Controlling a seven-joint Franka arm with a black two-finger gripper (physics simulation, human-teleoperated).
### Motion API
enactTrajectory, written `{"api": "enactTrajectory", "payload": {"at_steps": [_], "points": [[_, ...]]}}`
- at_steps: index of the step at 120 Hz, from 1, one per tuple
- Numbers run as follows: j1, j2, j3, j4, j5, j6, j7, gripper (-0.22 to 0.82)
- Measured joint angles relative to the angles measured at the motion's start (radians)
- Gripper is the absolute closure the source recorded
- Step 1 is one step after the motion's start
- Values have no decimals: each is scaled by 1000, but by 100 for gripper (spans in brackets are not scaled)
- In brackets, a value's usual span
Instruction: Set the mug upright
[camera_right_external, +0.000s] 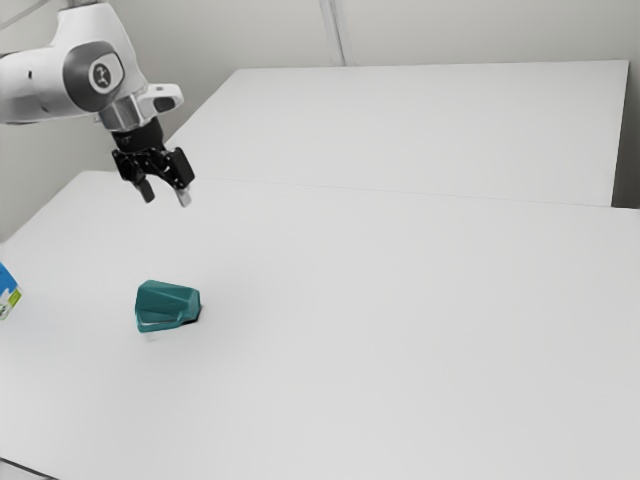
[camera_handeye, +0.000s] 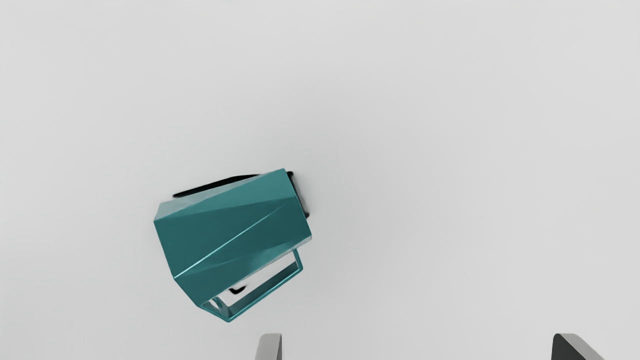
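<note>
Probably stiff and slick, the mug (camera_right_external: 167, 305) lies sideways; the gripper's (camera_right_external: 167, 198) fingers (camera_handeye: 270, 347) stand wide, best closed across the mug's body (camera_handeye: 232, 237), clear of the handle (camera_handeye: 265, 289).

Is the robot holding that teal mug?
No, the gripper hangs open above the table, while the mug lies on its side, apart from it.

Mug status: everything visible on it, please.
The mug is teal with a smooth, slightly glossy, faceted body, one end wider than the other, and an angular loop handle. It lies on its side on the white table, handle out sideways, wider end toward the exterior view's left. The open hand is clear of it; only the table touches it. Material unclear.
</note>
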Motion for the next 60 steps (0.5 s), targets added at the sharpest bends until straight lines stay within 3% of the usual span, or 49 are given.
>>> {"api": "enactTrajectory", "payload": {"at_steps": [20, 31, 40, 60], "points": [[-20, -34, 28, -39, 0, 93, 31, 2], [-49, -123, 64, -179, -2, 180, 45, 2], [3, -209, 76, -307, -8, 262, 58, 2], [46, -327, 188, -543, -166, 460, 163, 2]]}}
